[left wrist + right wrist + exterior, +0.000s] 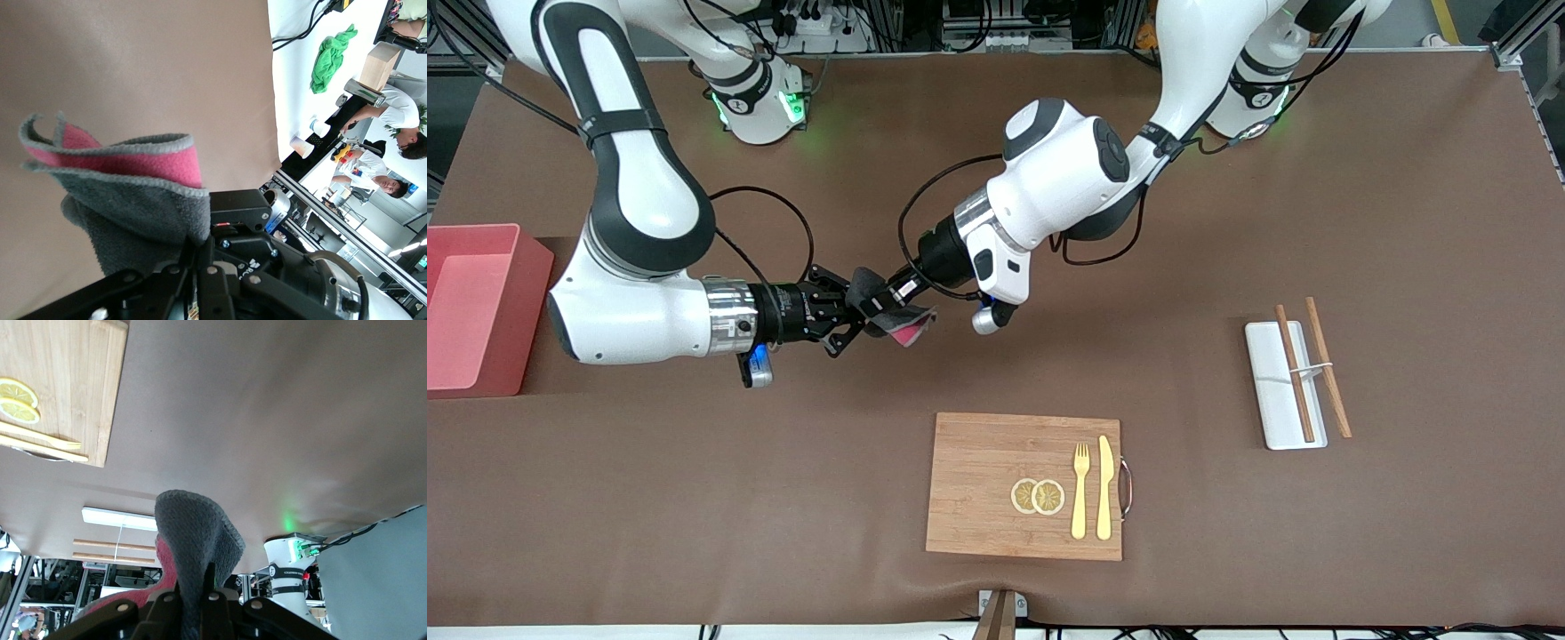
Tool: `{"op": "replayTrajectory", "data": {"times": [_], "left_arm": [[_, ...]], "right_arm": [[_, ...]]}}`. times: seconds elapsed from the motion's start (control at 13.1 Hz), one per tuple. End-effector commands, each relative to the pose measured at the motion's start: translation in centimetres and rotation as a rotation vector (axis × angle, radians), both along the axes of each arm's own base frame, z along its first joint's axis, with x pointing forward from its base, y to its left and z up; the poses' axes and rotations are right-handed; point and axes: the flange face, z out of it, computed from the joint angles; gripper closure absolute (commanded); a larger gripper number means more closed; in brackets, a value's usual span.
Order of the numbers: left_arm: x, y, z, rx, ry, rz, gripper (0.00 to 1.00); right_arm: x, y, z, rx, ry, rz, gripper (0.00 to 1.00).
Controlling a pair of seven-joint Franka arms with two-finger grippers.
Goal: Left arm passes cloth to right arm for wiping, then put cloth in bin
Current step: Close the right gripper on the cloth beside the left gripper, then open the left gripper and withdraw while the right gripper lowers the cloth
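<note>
Fingers of both grippers are pinching the small fuzzy dark grey cloth with a crimson-red side (pixel 891 311) in mid-air above the bare brown table (pixel 1405 222). The left gripper (pixel 896 293) is clamping one folded edge; the right gripper (pixel 852 313) is clamping the other. The cloth is hanging farther from the camera than the rectangular wooden cutting board (pixel 978 489). The salmon-pink plastic bin (pixel 480 307), thick-walled and boxy, is sitting at the right arm's end of the table.

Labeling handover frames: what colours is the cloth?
Dark grey with a crimson-pink side; the cloth shows best in the left wrist view.
</note>
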Motion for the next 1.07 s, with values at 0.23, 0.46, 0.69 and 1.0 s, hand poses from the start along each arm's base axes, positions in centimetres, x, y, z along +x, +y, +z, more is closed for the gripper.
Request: {"op": "replayTrajectory", "data": {"times": [0.23,0.46,0.69,1.0], "left_arm": [[1.3,2.4,4.8,-0.010,-0.023,0.006,0.00],[3.6,8.2,8.5,0.111,-0.016,-0.054,0.00],[5.7,16.5,10.8,0.323,0.026,-0.117,0.00],[6.8,26.8,10.4,0.617,-0.007,-0.394,0.00]], "right_arm": [[-0.3,0.8,-1.3,-0.143,-0.246,0.228,1.00],[0.3,1.1,-4.4,-0.344,-0.421,0.475,1.00],[0.8,1.5,-11.8,-0.555,-0.523,0.641,1.00],[-1.1,0.1,-19.2,-0.596,-0.632,0.697,1.00]]}}
